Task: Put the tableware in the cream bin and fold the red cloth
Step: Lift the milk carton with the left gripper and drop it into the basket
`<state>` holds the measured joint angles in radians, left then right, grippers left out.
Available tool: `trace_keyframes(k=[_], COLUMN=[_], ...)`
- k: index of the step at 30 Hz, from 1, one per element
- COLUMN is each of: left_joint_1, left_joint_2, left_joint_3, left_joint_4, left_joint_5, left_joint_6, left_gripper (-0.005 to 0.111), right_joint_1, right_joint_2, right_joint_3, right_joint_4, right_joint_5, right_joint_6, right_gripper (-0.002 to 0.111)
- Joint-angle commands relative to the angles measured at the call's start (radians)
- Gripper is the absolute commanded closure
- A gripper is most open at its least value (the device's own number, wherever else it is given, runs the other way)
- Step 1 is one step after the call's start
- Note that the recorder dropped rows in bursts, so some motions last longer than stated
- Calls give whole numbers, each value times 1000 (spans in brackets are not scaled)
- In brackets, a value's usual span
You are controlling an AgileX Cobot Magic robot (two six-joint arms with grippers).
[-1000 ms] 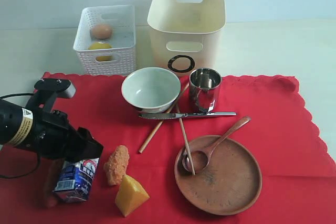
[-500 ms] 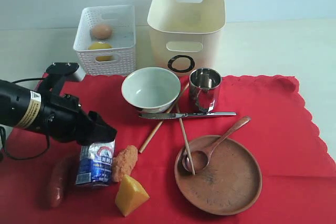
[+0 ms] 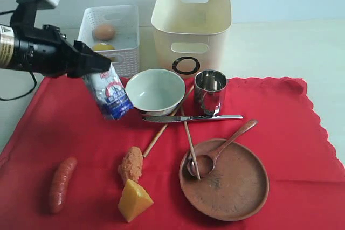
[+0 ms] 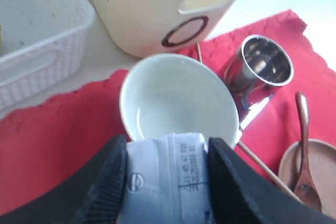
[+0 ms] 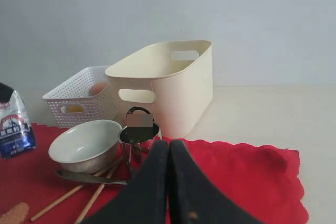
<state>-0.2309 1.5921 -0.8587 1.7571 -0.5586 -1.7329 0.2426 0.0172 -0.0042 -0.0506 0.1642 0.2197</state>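
Left gripper [image 4: 167, 149]: clamped on the top of a milk carton [image 3: 110, 94], one black finger [image 4: 113, 179] on each side.
Milk carton: hangs tilted in the air above the red cloth [image 3: 280, 127], between the white perforated basket [image 3: 108, 60] and the bowl [image 3: 155, 91].
Right gripper [image 5: 168, 148]: jaws pressed together with nothing between them; it does not show in the exterior view.
Bowl: pale, upright and empty on the cloth, just in front of the cream bin [image 3: 191, 28].
Steel cup [image 3: 210, 91]: upright, just beside the bowl.
Knife [image 3: 191, 118]: flat in front of the bowl and cup, crossing both chopsticks [image 3: 161, 133].
Chopsticks: splayed apart; one ends on the wooden plate [image 3: 237, 192].
Wooden spoon [image 3: 221, 149]: its bowl lies in the plate and its handle reaches out over the rim.
Cream bin: upright on the table [image 3: 280, 47] behind the cloth; none of the tableware is in it.
Basket: beside the bin, holding an egg [image 3: 104, 32] and a lemon [image 3: 102, 47].
Red cloth: spread flat, unfolded.
Food on the cloth: sausage [image 3: 62, 184], cheese wedge [image 3: 135, 200] and an orange breaded piece [image 3: 131, 164].
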Motion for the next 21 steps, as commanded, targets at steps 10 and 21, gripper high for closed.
trace_keyframes(k=[10, 21], left_joint_1=[42, 42], left_joint_2=[17, 254], left_joint_3=[-237, -427], left_joint_4=[-47, -265], left_joint_5=[218, 352], left_joint_6=[-16, -6], left_gripper=[106, 106], right_joint_1=[2, 2], right_joint_2=[-7, -7], right_joint_3=[4, 4], right_joint_4=[-3, -3], right_joint_5=[0, 0], right_joint_6=[1, 1], right_gripper=[108, 108])
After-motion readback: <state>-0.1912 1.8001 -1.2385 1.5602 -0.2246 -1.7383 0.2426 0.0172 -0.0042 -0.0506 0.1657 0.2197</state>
